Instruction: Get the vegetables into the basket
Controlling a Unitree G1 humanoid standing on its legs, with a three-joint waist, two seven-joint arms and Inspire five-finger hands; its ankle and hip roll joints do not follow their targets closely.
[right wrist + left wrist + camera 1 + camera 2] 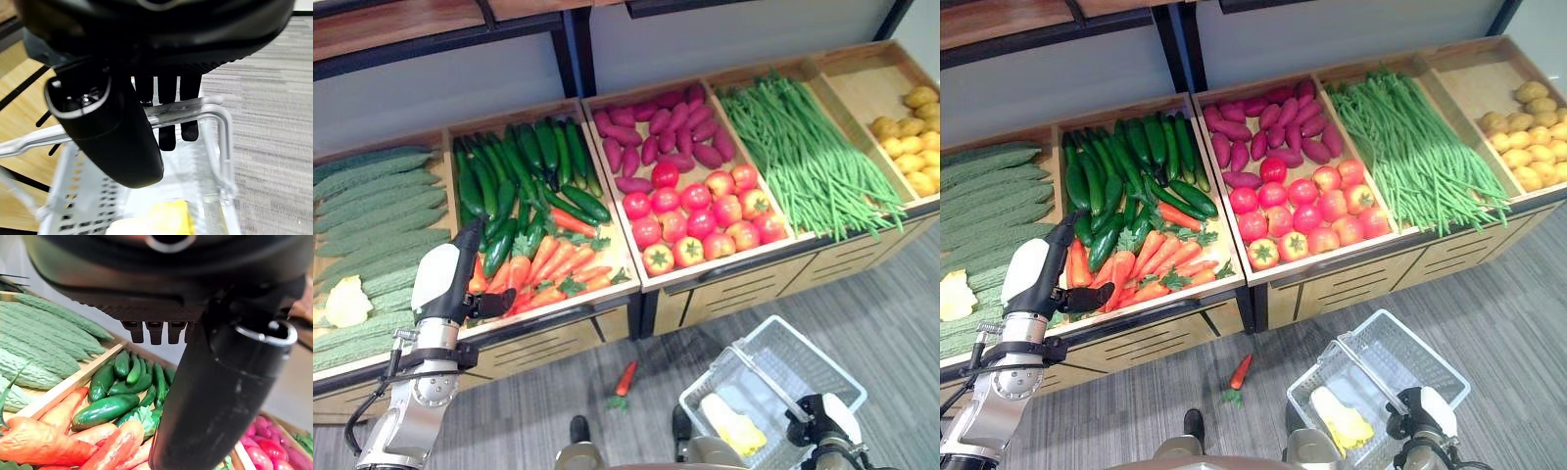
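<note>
While my left hand (460, 284) hangs over the front edge of the carrot compartment, its fingers look relaxed and grasp nothing; in its wrist view the short fingertips (156, 332) stand clear above the carrots (63, 440) and cucumbers (105, 409). I see my right hand (122, 122) low on the right, its fingers hooked round the handle (181, 111) of the white wire basket (803, 367), which it carries above the grey floor (891, 294). One yellow vegetable (734, 421) lies inside the basket. One carrot (625, 379) lies on the floor just in front of the wooden display stand (705, 294), to the left of the basket. Bins on the stand hold bitter gourds (372, 196), purple sweet potatoes (666, 132), tomatoes (700, 215), green beans (803, 147) and potatoes (911, 137).
</note>
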